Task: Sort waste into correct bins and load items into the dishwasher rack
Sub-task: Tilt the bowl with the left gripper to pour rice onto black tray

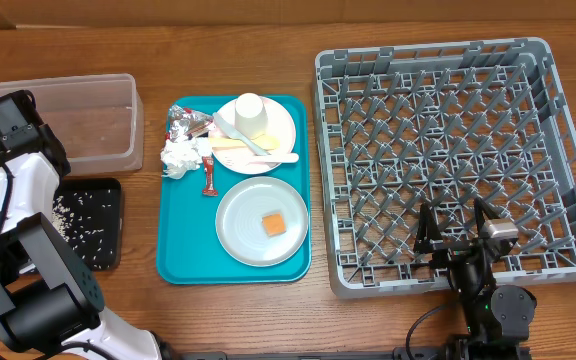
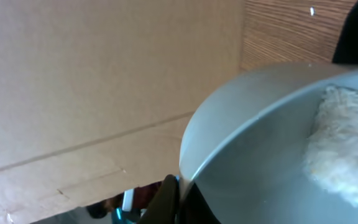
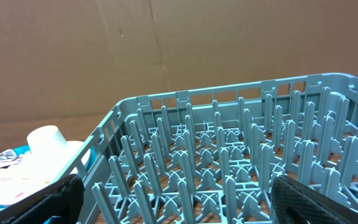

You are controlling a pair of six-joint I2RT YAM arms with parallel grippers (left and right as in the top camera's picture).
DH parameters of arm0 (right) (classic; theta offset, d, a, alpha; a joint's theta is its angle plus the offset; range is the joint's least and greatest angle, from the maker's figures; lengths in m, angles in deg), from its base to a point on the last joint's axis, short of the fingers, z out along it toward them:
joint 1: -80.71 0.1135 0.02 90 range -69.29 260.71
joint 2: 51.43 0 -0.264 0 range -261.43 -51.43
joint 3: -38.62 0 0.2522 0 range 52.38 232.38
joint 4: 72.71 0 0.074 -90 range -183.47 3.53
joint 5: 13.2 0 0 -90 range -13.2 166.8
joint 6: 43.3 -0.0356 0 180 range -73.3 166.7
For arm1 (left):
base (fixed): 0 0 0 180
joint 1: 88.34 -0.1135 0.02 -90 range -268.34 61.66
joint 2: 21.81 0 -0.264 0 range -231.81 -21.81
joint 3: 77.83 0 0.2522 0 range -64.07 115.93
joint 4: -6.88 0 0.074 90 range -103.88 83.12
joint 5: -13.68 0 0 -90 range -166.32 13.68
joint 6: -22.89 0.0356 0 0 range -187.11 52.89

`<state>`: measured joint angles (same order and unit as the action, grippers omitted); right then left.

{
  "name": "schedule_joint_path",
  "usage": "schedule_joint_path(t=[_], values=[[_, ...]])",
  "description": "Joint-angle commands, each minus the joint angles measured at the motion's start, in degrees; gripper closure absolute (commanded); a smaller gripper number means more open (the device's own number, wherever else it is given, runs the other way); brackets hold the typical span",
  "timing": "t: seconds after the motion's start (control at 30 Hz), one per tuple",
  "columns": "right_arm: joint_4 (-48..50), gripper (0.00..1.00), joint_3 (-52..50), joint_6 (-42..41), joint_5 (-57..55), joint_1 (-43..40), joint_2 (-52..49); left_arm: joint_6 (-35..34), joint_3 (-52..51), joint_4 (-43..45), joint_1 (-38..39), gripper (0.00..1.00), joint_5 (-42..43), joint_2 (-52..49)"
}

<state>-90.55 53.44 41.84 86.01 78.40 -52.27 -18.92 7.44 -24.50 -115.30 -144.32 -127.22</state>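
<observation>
**Left gripper** (image 2: 180, 188): clenched on the rim of the small white bowl (image 2: 260, 137), which looks greyish in the left wrist view. Its dark fingers (image 2: 166, 200) pinch that rim at the bottom edge of the view. A clump of white rice (image 2: 344, 143) clings to the inside of the bowl, and a brown cardboard wall (image 2: 98, 81) fills the background. In the overhead view the left arm stands over the left end of the wooden table (image 1: 268, 40); the bowl cannot be made out there.

**Beside the left arm:** the shallow black rectangular tray (image 1: 108, 250), with loose white rice grains (image 1: 73, 215) scattered on it. Just behind it is the clear plastic rectangular tub (image 1: 78, 125).

**Centre:** the flat teal serving tray (image 1: 183, 262).
- At its back, the round pinkish-white plate (image 1: 280, 125) carries the small white cup (image 1: 251, 110). The slim yellow and pale plastic utensils (image 1: 238, 148) lie across the plate's front edge.
- At its front, the round grey-white plate (image 1: 238, 238) bears the small orange food cube (image 1: 273, 224).
- Along its left side lie the crumpled silver foil wrapper (image 1: 186, 122) and the crumpled white napkin (image 1: 178, 158). The small red sachet (image 1: 209, 177) lies between the napkin and the plates.

**Right gripper** (image 1: 455, 228): released, jaws spread wide and holding nothing. It hangs over the near edge of the large square grey plastic crate (image 1: 418, 130), above its lattice floor of upright pegs.
</observation>
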Motion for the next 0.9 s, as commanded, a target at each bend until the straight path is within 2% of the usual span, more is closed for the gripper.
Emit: schedule_joint_path(t=[0.0,0.23,0.27,0.43,0.5,0.53,0.87], values=[[0.3,0.0,-0.6,0.2,0.3,-0.3,0.7,-0.6,0.1,-0.2,0.4,0.96,-1.0,-0.6],[0.3,0.0,-0.6,0.2,0.3,-0.3,0.7,-0.7,0.1,-0.5,0.4,0.96,0.1,-0.6],[0.3,0.0,-0.6,0.2,0.3,-0.3,0.7,-0.6,0.1,-0.5,0.4,0.93,0.4,-0.6],[0.3,0.0,-0.6,0.2,0.3,-0.3,0.7,-0.6,0.1,-0.5,0.4,0.96,0.5,-0.6],[0.3,0.0,-0.6,0.2,0.3,-0.3,0.7,-0.6,0.1,-0.5,0.4,0.85,0.5,-0.6],[0.3,0.0,-0.6,0.2,0.3,-0.3,0.7,-0.6,0.1,-0.5,0.4,0.96,0.4,-0.6],[0.3,0.0,-0.6,0.2,0.3,-0.3,0.7,-0.5,0.1,-0.5,0.6,0.96,-1.3,-0.6]])
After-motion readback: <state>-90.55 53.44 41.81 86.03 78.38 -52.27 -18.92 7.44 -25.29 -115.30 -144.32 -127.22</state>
